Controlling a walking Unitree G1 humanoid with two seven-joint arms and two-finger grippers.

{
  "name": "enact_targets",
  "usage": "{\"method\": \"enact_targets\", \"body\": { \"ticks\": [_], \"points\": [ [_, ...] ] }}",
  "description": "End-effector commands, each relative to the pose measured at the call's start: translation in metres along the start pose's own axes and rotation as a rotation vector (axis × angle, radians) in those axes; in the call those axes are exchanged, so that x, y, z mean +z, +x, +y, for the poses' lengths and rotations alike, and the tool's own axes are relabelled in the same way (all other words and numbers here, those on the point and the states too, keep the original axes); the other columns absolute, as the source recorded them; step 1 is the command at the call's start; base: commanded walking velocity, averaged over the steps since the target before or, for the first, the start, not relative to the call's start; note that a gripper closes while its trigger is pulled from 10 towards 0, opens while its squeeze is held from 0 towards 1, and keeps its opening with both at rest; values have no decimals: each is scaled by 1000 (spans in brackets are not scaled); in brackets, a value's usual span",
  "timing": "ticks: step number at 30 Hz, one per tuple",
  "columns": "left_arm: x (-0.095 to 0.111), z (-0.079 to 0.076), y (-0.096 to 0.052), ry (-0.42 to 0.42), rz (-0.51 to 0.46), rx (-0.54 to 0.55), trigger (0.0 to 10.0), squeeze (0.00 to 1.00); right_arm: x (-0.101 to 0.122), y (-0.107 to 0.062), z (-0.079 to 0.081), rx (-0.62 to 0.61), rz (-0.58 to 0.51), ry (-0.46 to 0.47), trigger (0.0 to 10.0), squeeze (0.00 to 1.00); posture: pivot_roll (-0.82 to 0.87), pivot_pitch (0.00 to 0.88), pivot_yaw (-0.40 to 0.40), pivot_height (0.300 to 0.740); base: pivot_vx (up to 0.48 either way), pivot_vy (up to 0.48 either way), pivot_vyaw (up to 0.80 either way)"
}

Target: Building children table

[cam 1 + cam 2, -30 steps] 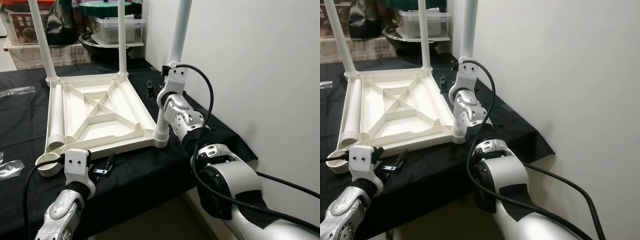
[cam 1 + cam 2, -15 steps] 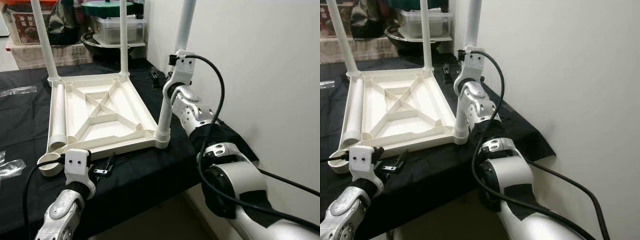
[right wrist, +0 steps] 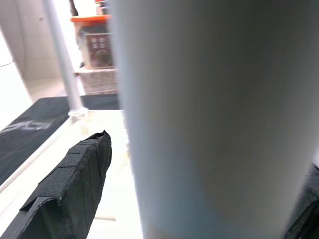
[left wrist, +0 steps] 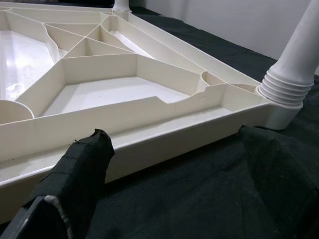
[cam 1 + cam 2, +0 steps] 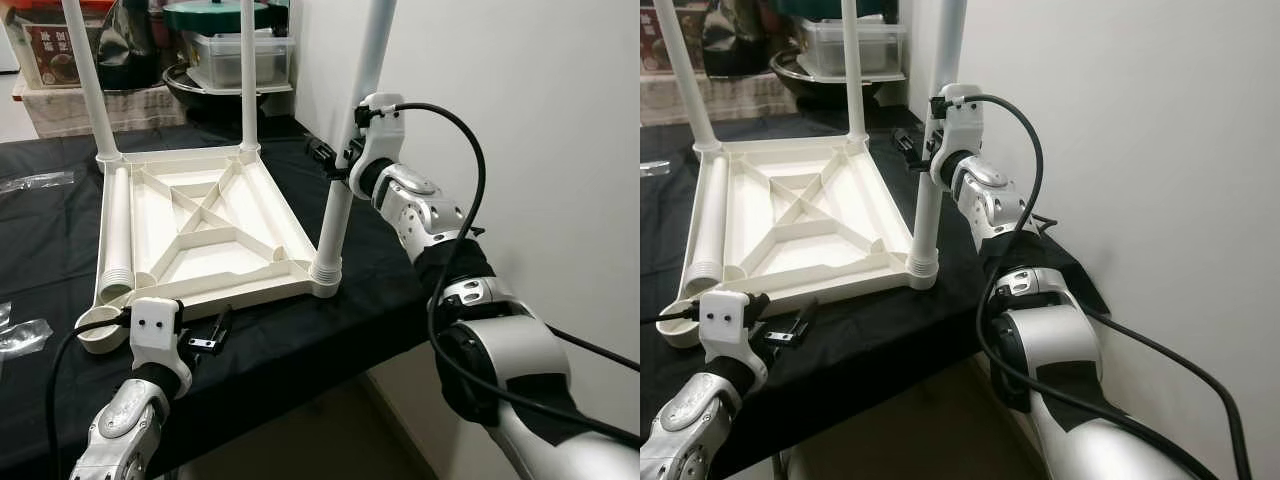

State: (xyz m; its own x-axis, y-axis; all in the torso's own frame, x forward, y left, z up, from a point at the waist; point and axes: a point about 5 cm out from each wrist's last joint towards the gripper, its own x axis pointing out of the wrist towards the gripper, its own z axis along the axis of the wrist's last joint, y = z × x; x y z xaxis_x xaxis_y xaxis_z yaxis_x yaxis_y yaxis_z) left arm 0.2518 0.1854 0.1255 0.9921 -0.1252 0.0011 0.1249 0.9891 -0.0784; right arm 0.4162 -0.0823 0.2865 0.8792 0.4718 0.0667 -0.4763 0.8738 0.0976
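Note:
A white plastic table top (image 5: 250, 285) lies upside down on the black cloth. Three white legs stand in its corners: back left (image 5: 88, 90), back right (image 5: 247, 80) and front right (image 5: 335, 215). A fourth leg (image 5: 115, 225) lies loose along the top's left side. My right gripper (image 5: 335, 160) is open around the front right leg about halfway up; that leg (image 3: 209, 124) sits between its black fingers (image 3: 70, 179). My left gripper (image 5: 205, 335) is open and low on the cloth, just in front of the top's front rim (image 4: 149, 144).
The black-clothed table ends close to me at its front edge (image 5: 300, 370). A white wall (image 5: 520, 100) runs along the right side. Plastic tubs and a dark pan (image 5: 230, 55) and a printed box (image 5: 55, 50) crowd the back. Clear bags (image 5: 20, 335) lie at the left.
My right arm has risen a little along the front right leg. The left arm has not moved.

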Motion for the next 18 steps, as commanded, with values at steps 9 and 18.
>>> {"method": "enact_targets", "body": {
  "ticks": [9, 18],
  "points": [
    [-3, -1, 0, 11, 14, -14, 10000, 0, -12, -6, -10, 109, 40, -3, 10000, 0, 56, 0, -108, 740, 0, 0, 0],
    [-3, -1, -1, 11, 16, -11, 10000, 0, -23, -13, -18, 211, 37, 59, 8824, 0, 63, 0, -112, 740, 0, 0, 0]
  ]
}}
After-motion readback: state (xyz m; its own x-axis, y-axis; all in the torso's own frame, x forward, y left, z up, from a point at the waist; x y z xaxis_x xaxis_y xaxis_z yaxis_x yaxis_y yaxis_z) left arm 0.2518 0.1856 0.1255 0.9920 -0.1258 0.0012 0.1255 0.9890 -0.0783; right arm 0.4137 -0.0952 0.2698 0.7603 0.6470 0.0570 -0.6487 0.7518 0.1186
